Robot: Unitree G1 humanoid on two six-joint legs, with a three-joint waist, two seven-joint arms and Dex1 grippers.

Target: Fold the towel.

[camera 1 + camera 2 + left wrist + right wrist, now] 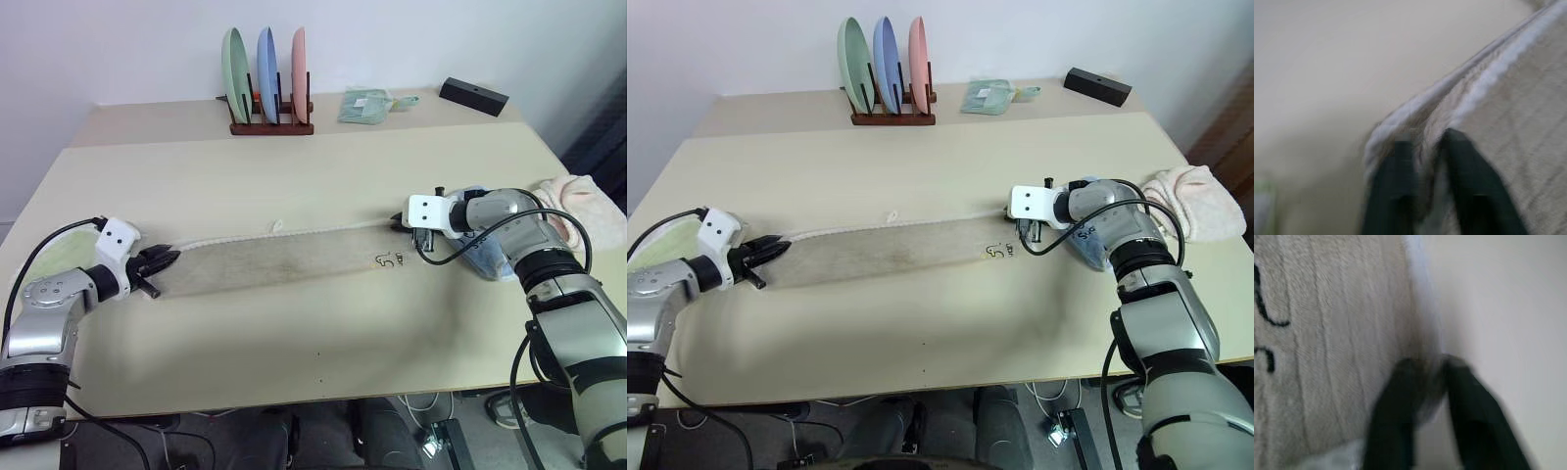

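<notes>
The towel [284, 257], long and beige with whitish edging, lies flat and stretched out across the middle of the table [294, 333]. A small dark embroidered mark [384, 260] sits near its right end. My left gripper [167, 259] is at the towel's left end; in the left wrist view its black fingers [1396, 161] stand slightly parted with the towel's edge between them. My right gripper [400, 223] is at the far right corner; in the right wrist view its fingers [1400, 382] are likewise parted around the hem.
At the back, a wooden rack [271, 125] holds three upright plates. A light green plastic packet and a black box [474, 95] lie beside it. A light blue towel [485, 257] lies under my right arm, a pinkish-white cloth [588, 206] at the right edge, and a pale green item [59, 257] at the left.
</notes>
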